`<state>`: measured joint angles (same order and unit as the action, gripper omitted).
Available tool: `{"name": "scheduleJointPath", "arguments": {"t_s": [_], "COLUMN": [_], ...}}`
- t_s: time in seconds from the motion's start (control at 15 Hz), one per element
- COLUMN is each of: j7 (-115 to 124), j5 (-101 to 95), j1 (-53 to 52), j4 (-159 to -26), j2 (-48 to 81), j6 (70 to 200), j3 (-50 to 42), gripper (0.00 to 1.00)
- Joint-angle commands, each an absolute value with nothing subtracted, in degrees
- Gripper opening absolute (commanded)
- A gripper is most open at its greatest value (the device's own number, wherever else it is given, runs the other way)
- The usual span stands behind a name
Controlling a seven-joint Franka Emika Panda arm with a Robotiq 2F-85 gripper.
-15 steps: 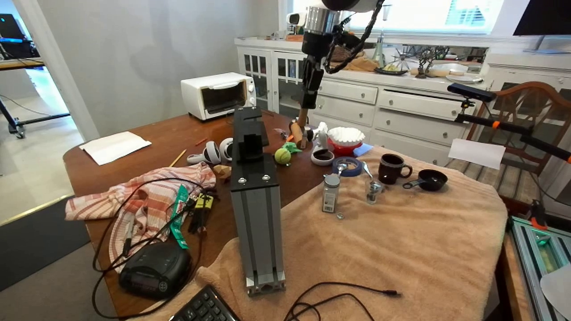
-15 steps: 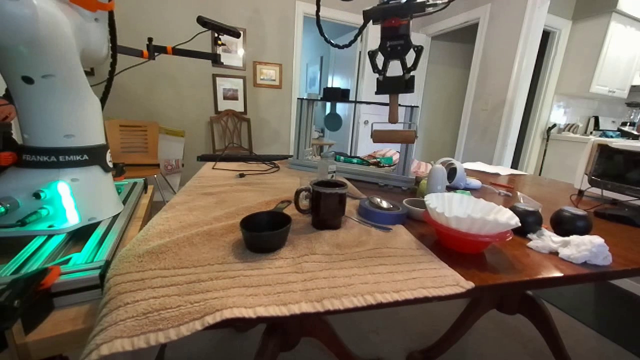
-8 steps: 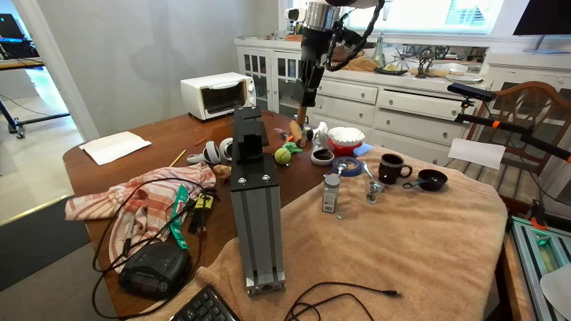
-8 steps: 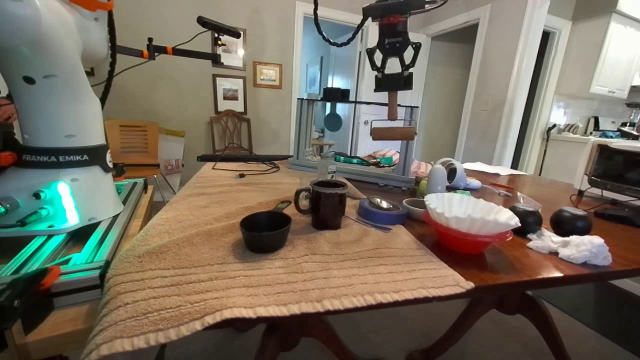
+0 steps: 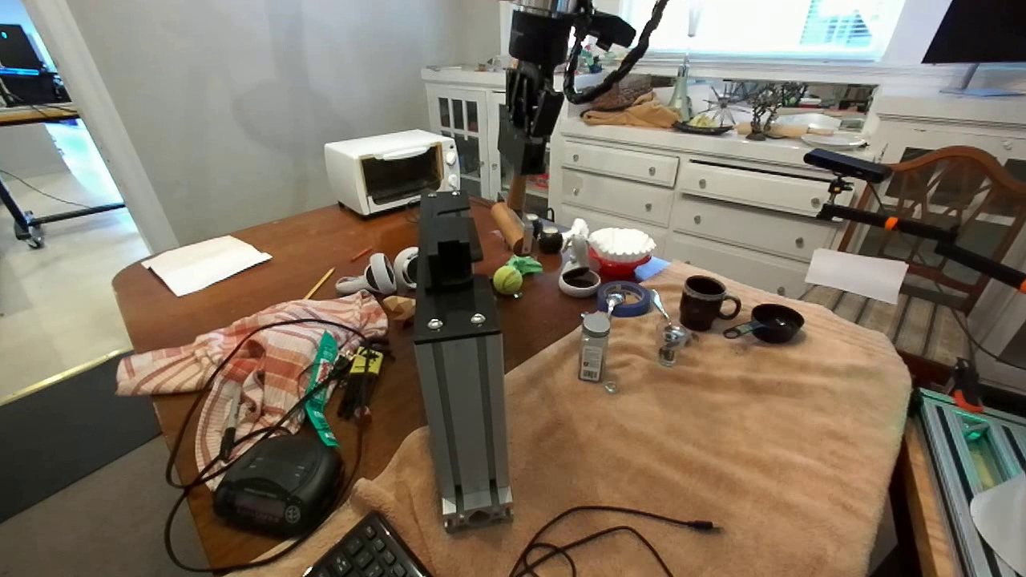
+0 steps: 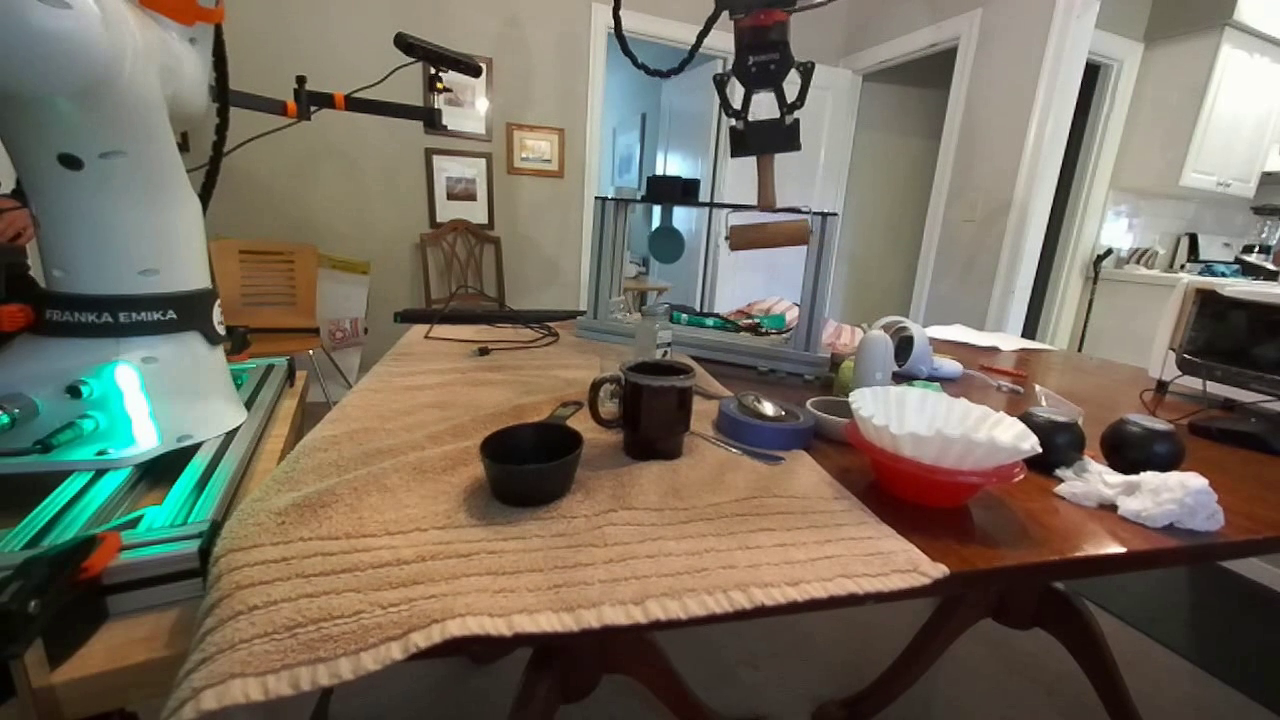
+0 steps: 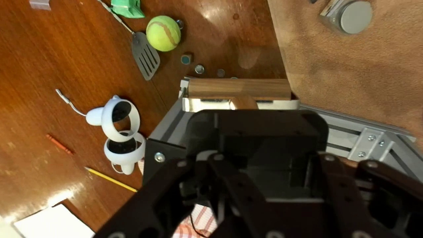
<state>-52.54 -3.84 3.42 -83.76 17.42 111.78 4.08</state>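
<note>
1. While the black gripper [image 6: 766,140] hangs pointing down above the brown table [image 5: 296,248], its jaws are clamped on the wooden handle [image 6: 766,182] of a small roller [image 6: 768,235].
2. That roller is up in the air, handle on top and nearly upright, the barrel [image 7: 239,88] lying crosswise below it with one end dipping slightly.
3. Near it stands a grey metal frame [image 5: 469,417] with a black top plate [image 5: 457,312]; I can't tell whether roller and frame touch. A teal, round-ended thing [image 6: 667,243] shows below the frame's top.
4. Below, on bare wood, a tennis ball [image 7: 163,33] sits just beside a slotted spatula [image 7: 145,56], and two white controllers [image 7: 95,116] lie close together.
5. On the tan towel [image 6: 500,560] I see a dark mug [image 6: 657,410] and, near it, a black cup [image 6: 531,465] with a long handle. Blue tape [image 6: 765,428] lies at the towel's edge with a spoon [image 6: 760,404] resting on it. A grey-lidded jar [image 5: 593,349] stands upright nearer the frame.
6. Past the towel, a red bowl [image 6: 930,480] holds white paper filters [image 6: 945,425], with two black pots [image 6: 1143,443] and crumpled paper [image 6: 1140,495] nearby.
7. Across the frame from the towel, a striped cloth [image 5: 280,361] lies rumpled under black cables, near a black box [image 5: 280,485].
</note>
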Motion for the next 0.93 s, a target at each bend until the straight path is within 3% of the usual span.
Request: {"name": "scheduleJointPath", "arguments": {"t_s": [0.0, 0.87], "j7": [-56.44, -55.48], "j5": [-4.74, -0.67], "j1": [2.09, -0.12], "j4": [-80.02, -71.11], "j2": [18.52, 26.47], "j6": [105.49, 103.79], "j3": [4.4, 6.14], "gripper": [0.22, 0.22]}}
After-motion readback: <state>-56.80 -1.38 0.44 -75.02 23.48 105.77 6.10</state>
